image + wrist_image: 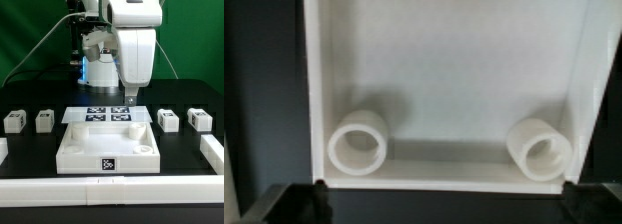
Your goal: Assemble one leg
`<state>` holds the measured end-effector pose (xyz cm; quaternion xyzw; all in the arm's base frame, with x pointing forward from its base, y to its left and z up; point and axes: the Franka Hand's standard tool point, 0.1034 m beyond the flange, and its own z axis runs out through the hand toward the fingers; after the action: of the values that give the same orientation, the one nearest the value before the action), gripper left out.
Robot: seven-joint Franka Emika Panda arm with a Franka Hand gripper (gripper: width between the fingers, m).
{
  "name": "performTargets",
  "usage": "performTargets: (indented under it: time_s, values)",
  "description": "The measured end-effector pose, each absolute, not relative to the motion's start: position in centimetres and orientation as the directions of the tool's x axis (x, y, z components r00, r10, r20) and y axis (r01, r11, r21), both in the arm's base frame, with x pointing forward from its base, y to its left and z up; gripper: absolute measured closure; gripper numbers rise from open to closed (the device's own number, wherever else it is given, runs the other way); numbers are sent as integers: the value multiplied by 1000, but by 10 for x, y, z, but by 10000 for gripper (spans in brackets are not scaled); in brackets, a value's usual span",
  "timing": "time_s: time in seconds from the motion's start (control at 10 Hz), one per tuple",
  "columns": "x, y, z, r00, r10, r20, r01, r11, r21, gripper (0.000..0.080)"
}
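Note:
Four small white legs with marker tags stand on the black table: two on the exterior view's left (13, 122) (44, 121) and two on its right (168, 120) (200, 120). The large white square panel (85, 160) lies in the middle. My gripper (131, 98) hangs above the panel's far edge, well away from every leg. In the wrist view the gripper (452, 205) is open and empty, with one dark fingertip (308, 200) at each side. The panel (446, 80) fills that view, with two round corner sockets (359, 143) (541, 148). Only a sliver of one leg shows there.
The marker board (108, 114) lies flat just behind the panel. A white fence rail (100, 188) runs along the front of the table, with a side piece (214, 150) on the exterior view's right. Cables hang behind the arm.

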<state>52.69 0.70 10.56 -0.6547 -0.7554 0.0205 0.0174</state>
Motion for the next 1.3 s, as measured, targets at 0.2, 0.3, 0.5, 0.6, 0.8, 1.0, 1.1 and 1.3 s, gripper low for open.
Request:
performTargets:
  time_s: [0.2,0.3,0.5,0.6,0.8,1.0,1.1,1.3]
  values:
    - [499,-16,93,-121,993,4,991,122,-49,150]
    - [477,-30,85,-100,995,7,993,100,-64,150]
    - [451,-45,66,-58,998,16,994,59,-94,150]
    - [447,-42,57,-52,998,20,994,54,-95,150]
    - [446,-35,46,-39,999,23,998,40,-50,150]
    - [448,-33,40,-24,999,26,999,24,-21,150]
    - [446,-35,39,-2,1000,25,1000,3,-24,150]
    - [442,-35,37,33,999,24,998,-31,-54,150]
